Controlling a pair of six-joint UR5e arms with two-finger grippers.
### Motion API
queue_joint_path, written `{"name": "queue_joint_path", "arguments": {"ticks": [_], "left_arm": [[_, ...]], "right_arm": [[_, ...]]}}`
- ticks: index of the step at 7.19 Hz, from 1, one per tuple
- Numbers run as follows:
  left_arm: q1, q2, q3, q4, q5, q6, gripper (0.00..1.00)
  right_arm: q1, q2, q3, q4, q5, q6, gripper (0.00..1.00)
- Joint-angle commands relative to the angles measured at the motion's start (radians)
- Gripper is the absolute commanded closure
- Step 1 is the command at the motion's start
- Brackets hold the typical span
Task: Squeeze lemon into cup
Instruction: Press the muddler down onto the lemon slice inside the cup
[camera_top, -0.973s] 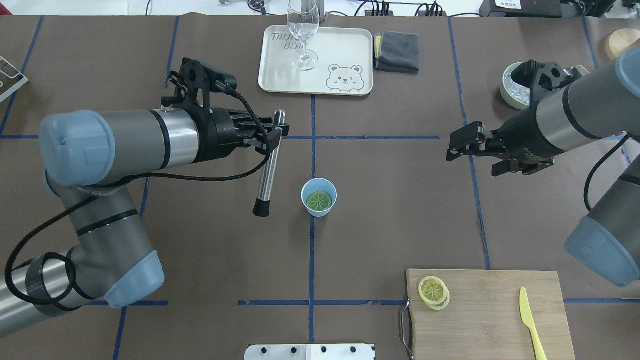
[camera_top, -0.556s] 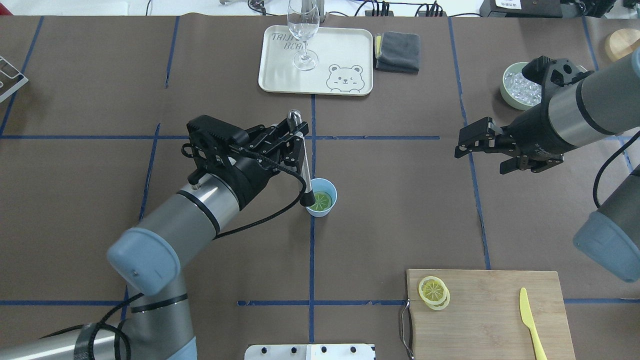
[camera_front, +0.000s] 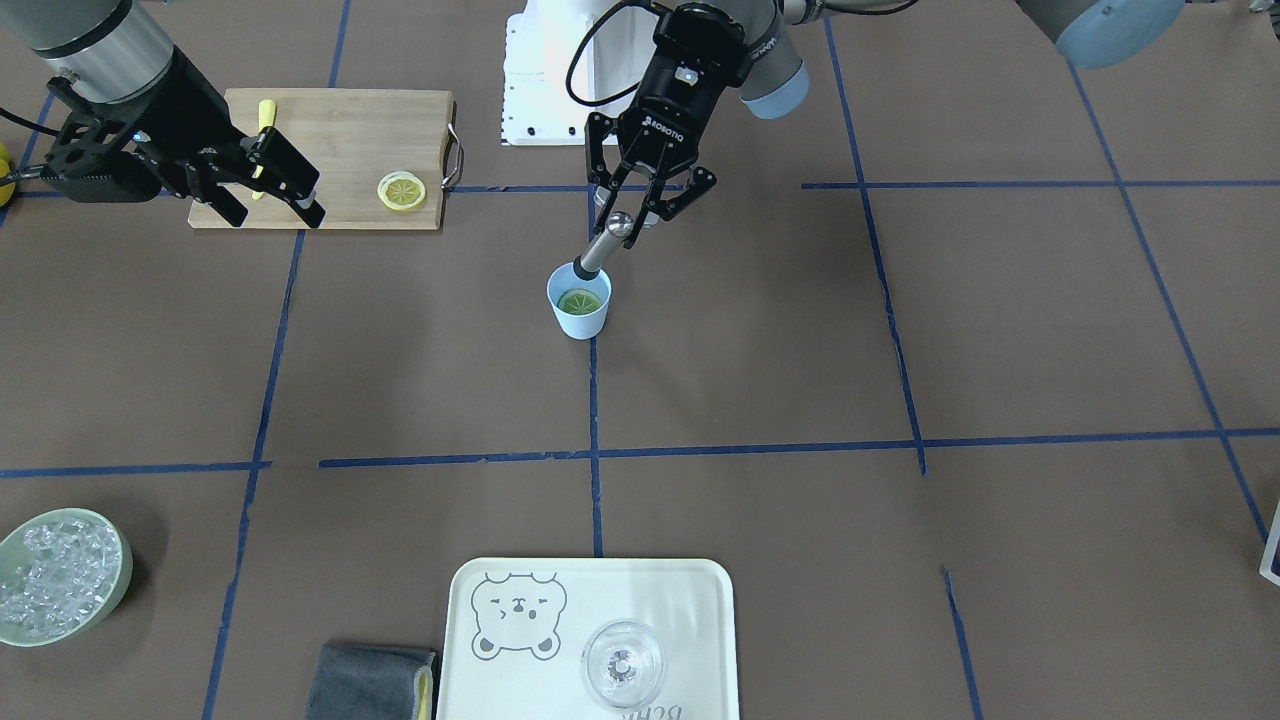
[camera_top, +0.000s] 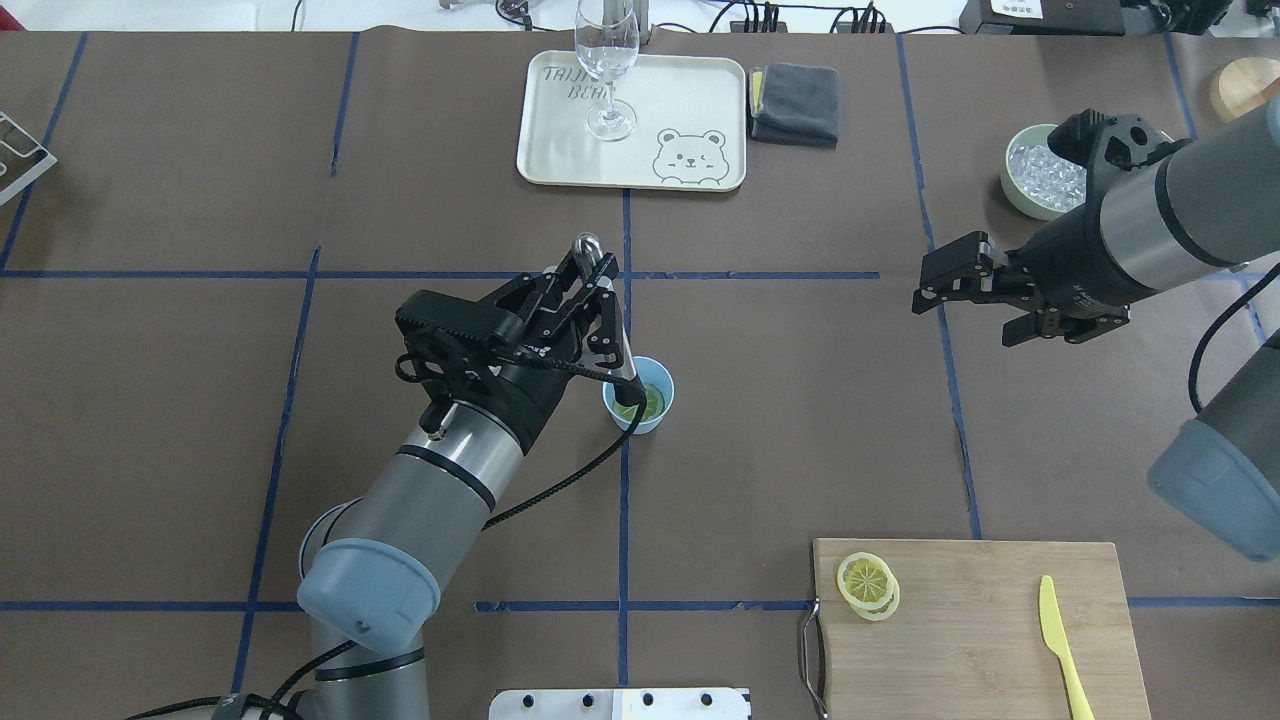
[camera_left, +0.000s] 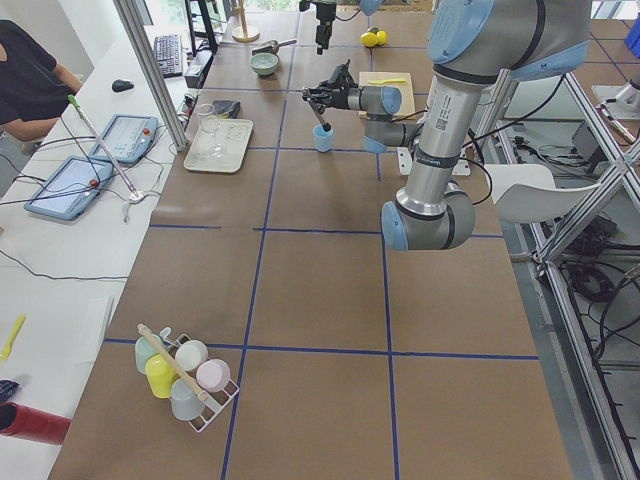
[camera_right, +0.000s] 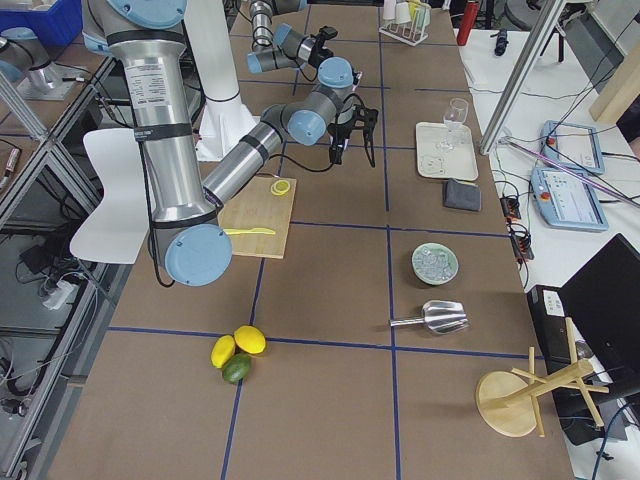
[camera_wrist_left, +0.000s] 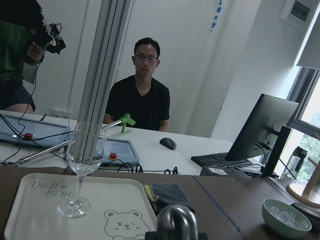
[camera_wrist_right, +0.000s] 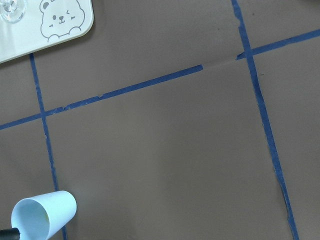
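The light-blue cup (camera_top: 662, 392) stands at the table's middle with a green citrus slice (camera_top: 651, 403) lying inside it. The cup also shows in the front view (camera_front: 581, 318) and in the right wrist view (camera_wrist_right: 44, 214). My left gripper (camera_top: 599, 272) is shut on a steel muddler (camera_top: 610, 320) with a black tip. The muddler leans down and its tip is at the cup's mouth, still well above the slice (camera_front: 581, 300). The muddler's top end shows in the left wrist view (camera_wrist_left: 176, 220). My right gripper (camera_top: 975, 303) is open and empty, well to the right of the cup.
A wooden cutting board (camera_top: 980, 640) at the front right holds yellow lemon slices (camera_top: 866, 583) and a yellow knife (camera_top: 1060, 640). A tray (camera_top: 690, 100) with a stemmed glass (camera_top: 606, 60), a grey cloth (camera_top: 797, 103) and a bowl of ice (camera_top: 1040, 180) are at the back.
My left arm has swung the muddler from left of the cup to over it and brought its tip to the cup's mouth. My right gripper has drawn back slightly to the right.
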Motion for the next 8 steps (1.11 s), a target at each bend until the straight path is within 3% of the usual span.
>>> {"name": "queue_joint_path", "arguments": {"ticks": [1, 8], "left_arm": [[0.009, -0.028, 0.033, 0.001, 0.048, 0.035, 1.0], [0.03, -0.08, 0.176, -0.002, 0.075, 0.03, 1.0]], "right_arm": [[0.0, -0.002, 0.001, 0.0, 0.002, 0.0, 0.0], [-0.003, 0.0, -0.019, 0.012, -0.001, 0.0, 0.0]]}}
